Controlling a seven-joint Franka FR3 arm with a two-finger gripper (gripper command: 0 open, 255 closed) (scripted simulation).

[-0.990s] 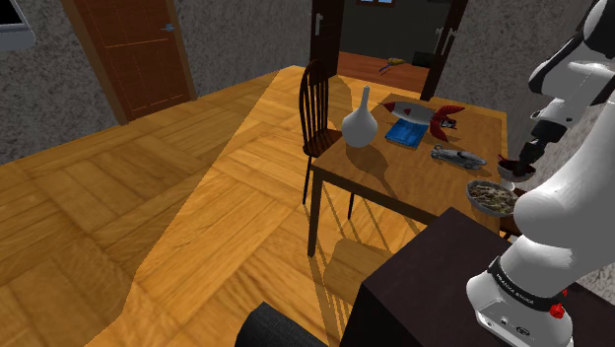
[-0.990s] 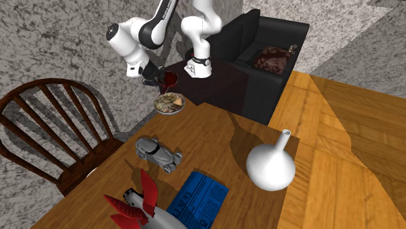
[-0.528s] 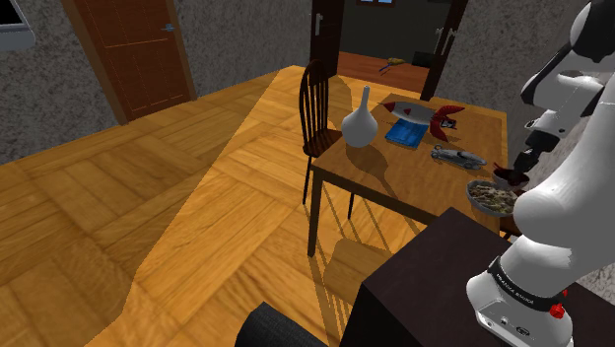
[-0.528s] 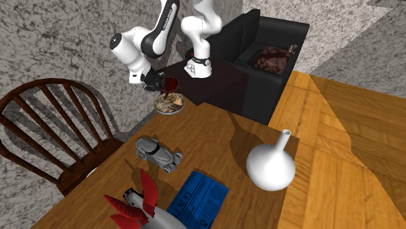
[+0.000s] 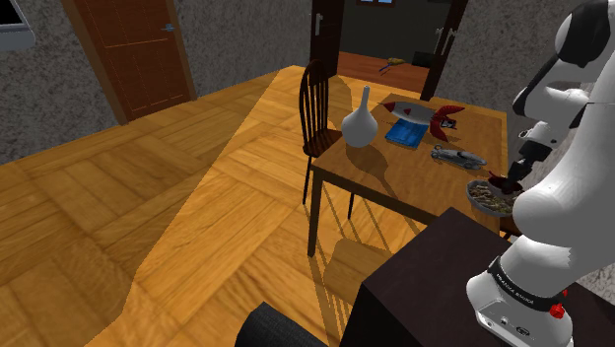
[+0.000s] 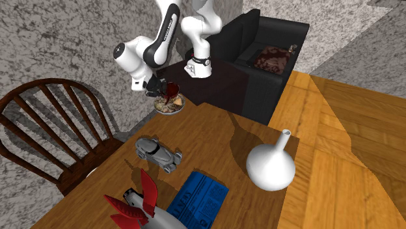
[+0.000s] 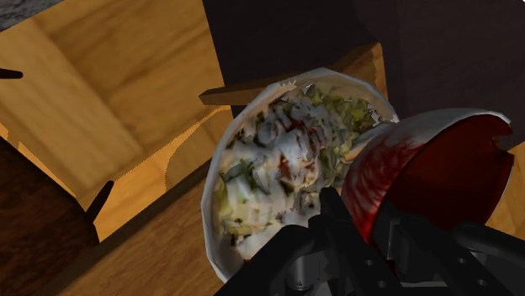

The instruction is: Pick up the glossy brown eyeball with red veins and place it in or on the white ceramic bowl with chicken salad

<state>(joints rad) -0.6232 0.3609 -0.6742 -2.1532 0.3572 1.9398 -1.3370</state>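
A white bowl (image 5: 489, 198) of chicken salad stands at the wooden table's (image 5: 394, 163) near corner, beside the dark stand. My gripper (image 5: 510, 178) hangs just over it, shut on a glossy dark red-brown eyeball (image 5: 513, 184). From across the table the eyeball (image 6: 172, 90) sits just above the bowl (image 6: 170, 105), under the gripper (image 6: 161, 90). The wrist view has the eyeball (image 7: 429, 172) clasped between the gripper's (image 7: 374, 231) black fingers (image 7: 336, 220), over the bowl's rim (image 7: 210, 189) and salad.
On the table lie a grey toy car (image 6: 157, 152), a red-finned rocket (image 6: 140, 203), a blue book (image 6: 198, 198) and a white long-necked vase (image 6: 271, 164). A dark wooden chair (image 6: 52, 120) stands at the table's side. A black sofa (image 6: 273, 45) is behind the stand (image 5: 434, 286).
The gripper has come down with the eyeball and shifted to the shoulder view's left, from beside the bowl to just over it. The bowl has not moved.
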